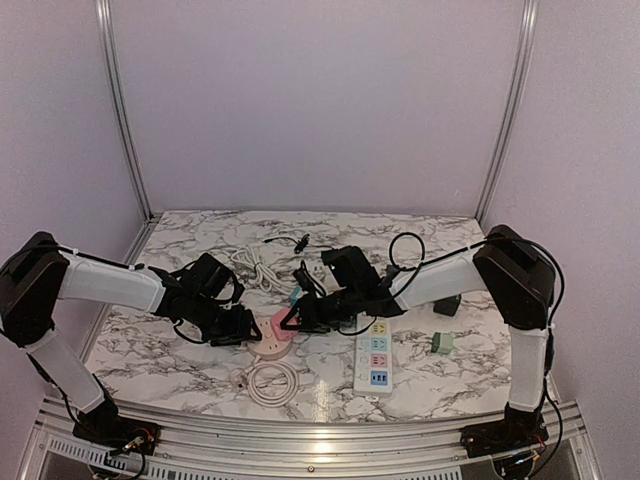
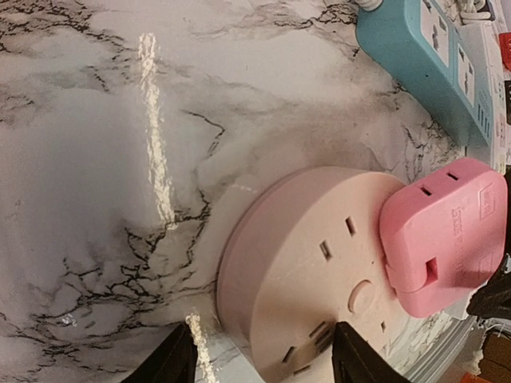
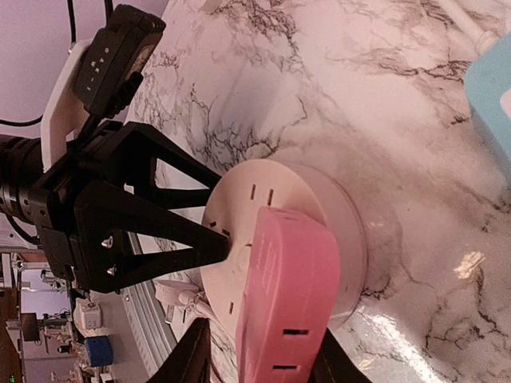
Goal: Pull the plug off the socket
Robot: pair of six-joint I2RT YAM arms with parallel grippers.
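A round pale pink socket (image 1: 266,344) lies on the marble table, left of centre. A brighter pink plug (image 1: 281,326) sits in its right side. In the left wrist view the socket (image 2: 303,271) fills the lower middle and the plug (image 2: 443,231) overhangs its rim. My left gripper (image 1: 238,330) is closed on the socket's left part (image 2: 263,359); one finger (image 2: 359,355) rests on the socket's top face, the other (image 2: 172,359) is beside its rim. My right gripper (image 1: 294,320) is closing on the plug (image 3: 287,303), a finger (image 3: 192,355) on each side.
A white power strip (image 1: 373,360) lies right of the socket, and a blue strip (image 2: 431,56) lies behind it. A coiled white cable (image 1: 272,382) is in front, and another white cable (image 1: 255,265) is behind. A green block (image 1: 442,343) and a black adapter (image 1: 447,305) are at the right.
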